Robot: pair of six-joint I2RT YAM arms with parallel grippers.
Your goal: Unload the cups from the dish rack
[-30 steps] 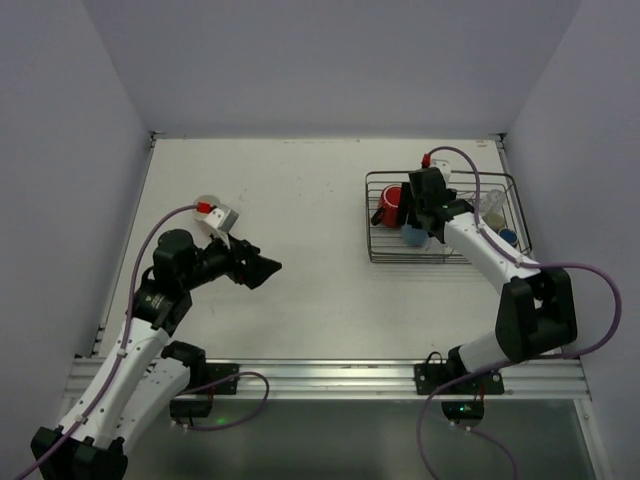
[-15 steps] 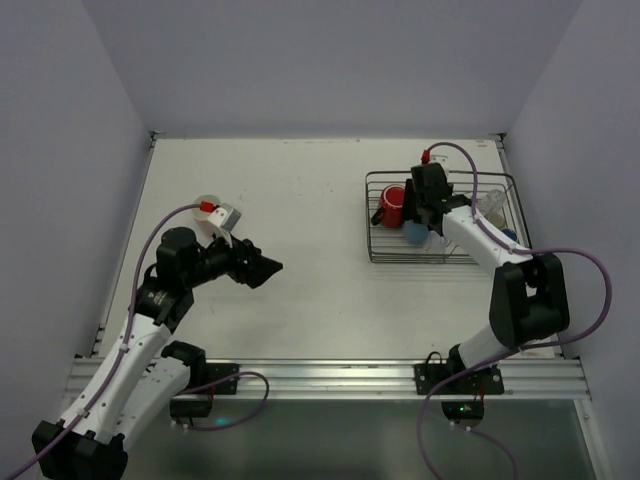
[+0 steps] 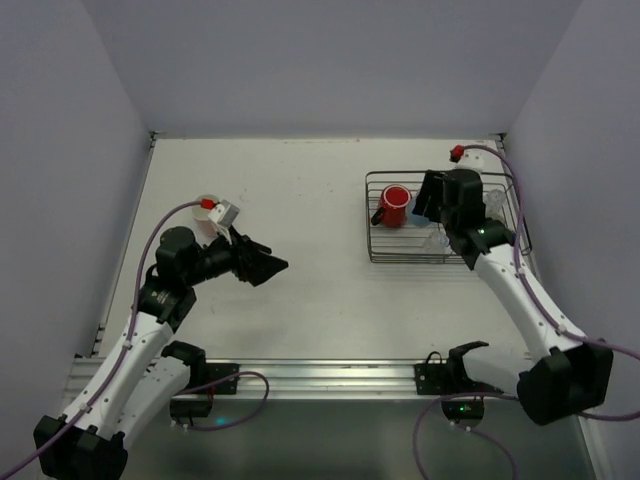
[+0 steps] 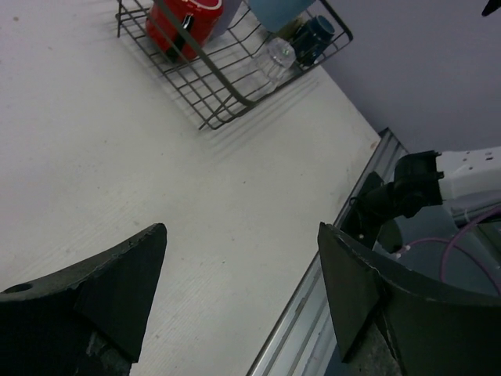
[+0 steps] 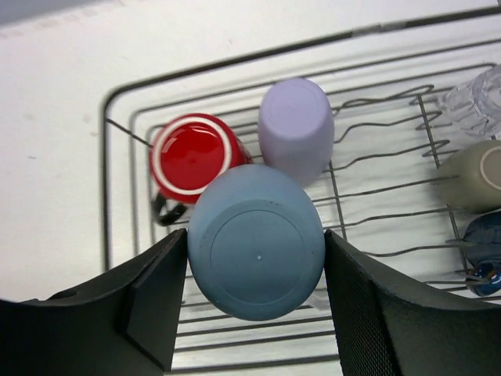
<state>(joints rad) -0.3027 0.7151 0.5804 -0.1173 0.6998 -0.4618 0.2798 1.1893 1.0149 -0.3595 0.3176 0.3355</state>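
Right wrist view: light blue cup (image 5: 257, 262) sits between the two fingers (image 5: 149, 301) of the right end effector (image 5: 255, 235), base toward the camera. Both fingers press on its sides, so the end effector is clamped on it. Under it lies the dish rack (image 5: 117, 196). In the rack, the red mug (image 5: 192, 157) and lavender cup (image 5: 296, 129) are side by side at the left. The clear glass (image 5: 477, 98), olive-grey cup (image 5: 481, 176) and navy cup (image 5: 485, 243) are at the right edge.

Top external: right arm reaches forward from its base, elbow out to the right, wrist over the rack's right half.

Left arm is bent, and the left end effector (image 3: 270, 265) is over bare desk (image 3: 300, 200), well apart from the rack. Its fingers are spread wide with nothing between them.
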